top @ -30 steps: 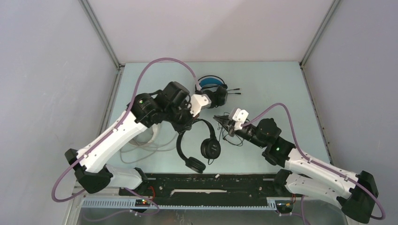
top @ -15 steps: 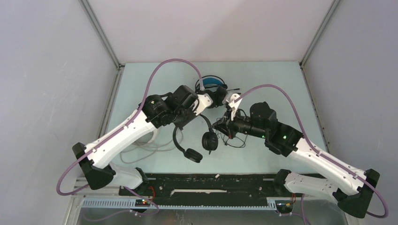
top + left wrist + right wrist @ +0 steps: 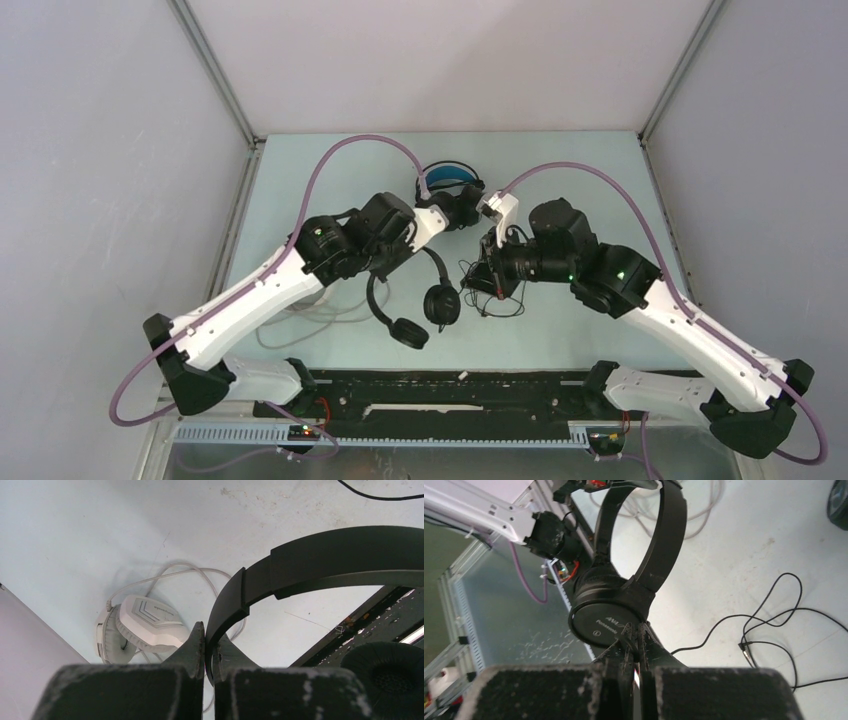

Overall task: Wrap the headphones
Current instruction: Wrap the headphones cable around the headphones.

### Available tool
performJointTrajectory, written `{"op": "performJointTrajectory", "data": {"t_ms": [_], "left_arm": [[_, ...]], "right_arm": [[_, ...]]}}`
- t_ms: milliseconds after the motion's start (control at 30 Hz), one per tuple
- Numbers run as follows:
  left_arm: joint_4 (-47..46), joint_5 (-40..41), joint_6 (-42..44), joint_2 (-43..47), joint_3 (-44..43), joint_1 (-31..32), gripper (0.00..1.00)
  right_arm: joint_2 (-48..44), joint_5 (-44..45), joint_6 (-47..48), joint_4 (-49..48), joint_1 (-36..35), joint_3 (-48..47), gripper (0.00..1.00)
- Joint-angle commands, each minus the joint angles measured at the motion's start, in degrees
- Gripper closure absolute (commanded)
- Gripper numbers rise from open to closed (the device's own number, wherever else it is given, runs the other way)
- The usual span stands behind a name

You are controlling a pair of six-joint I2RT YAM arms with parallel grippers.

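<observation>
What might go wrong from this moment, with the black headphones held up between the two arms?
1. The left gripper pinches only the edge of the all-black on-ear headphones' headband; the set may swivel or slip out.
2. The right gripper is shut beside the ear cup, where the thin black cable seems to start; a hard pull may strain that joint.
3. Loose cable loops on the table may snag.

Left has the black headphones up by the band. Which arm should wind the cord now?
Right, probably. The left gripper is clamped on the headband, holding it up. The right gripper is closed beside the earcup, with the loose cord on the table nearby.
</observation>
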State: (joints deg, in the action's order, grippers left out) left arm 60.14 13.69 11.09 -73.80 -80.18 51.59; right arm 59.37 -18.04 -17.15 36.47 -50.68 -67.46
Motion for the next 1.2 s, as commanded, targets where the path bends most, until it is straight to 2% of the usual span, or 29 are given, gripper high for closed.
{"op": "performJointTrajectory", "data": {"t_ms": [0,100,233,433,600,700,900,967,1100,1167], "left_arm": [[-4.0,1.0,2.9,3.1,2.0,0.2,1.0],[-4.6,-1.9,4.3,3.8,2.8,0.2,1.0],[-5.1,-2.5,5.0,4.0,3.1,0.2,1.0],[-6.9,-6.2,6.2,5.7,4.5,0.2,1.0],[-9.8,-13.1,6.2,7.5,6.4,0.2,1.0],[-10.4,-15.3,6.2,7.0,7.1,0.2,1.0],[-11.0,-14.0,5.8,4.6,8.1,0.2,1.0],[-11.9,-8.5,5.6,3.7,8.0,0.2,1.0],[-11.7,-4.6,4.3,2.3,6.0,0.2,1.0],[-11.9,-2.8,3.1,1.9,5.1,0.2,1.0]], "right_arm": [[-0.8,-7.8,-2.0,2.0,2.3,-4.2,1.0],[-0.2,-2.3,-0.6,6.3,3.4,-5.4,1.0],[0.1,-7.7,0.1,8.4,6.1,-6.1,1.0],[0.1,-5.7,4.1,14.1,6.7,-8.0,1.0],[0.5,-14.3,3.5,12.2,9.7,-8.9,1.0],[-0.1,-18.1,1.3,7.7,11.5,-8.4,1.0],[2.4,-23.7,-4.3,-0.1,12.2,-7.5,1.0],[3.2,-24.6,-5.6,-2.2,11.8,-7.2,1.0],[5.0,-25.6,-7.6,-5.4,11.0,-7.2,1.0],[6.1,-25.7,-8.9,-7.2,10.5,-7.2,0.95]]}}
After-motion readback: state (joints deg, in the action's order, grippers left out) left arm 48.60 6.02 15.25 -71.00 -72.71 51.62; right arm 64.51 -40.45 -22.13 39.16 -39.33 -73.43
